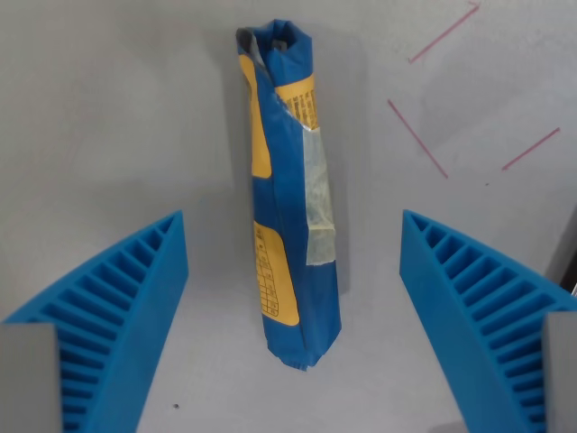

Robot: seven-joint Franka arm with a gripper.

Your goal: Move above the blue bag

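A blue bag (290, 194) with yellow label patches and a clear tape strip lies lengthwise on the grey table, running from the top centre of the wrist view down to the lower middle. My gripper (293, 244) hangs above it, open. Its two blue ribbed fingers (122, 307) stand wide apart, one at each side of the bag, with grey table showing between each finger and the bag. Nothing is held.
The grey table (108, 117) fills the view. Thin red tape lines (419, 140) mark its surface at the upper right. A dark edge (568, 262) shows at the far right border.
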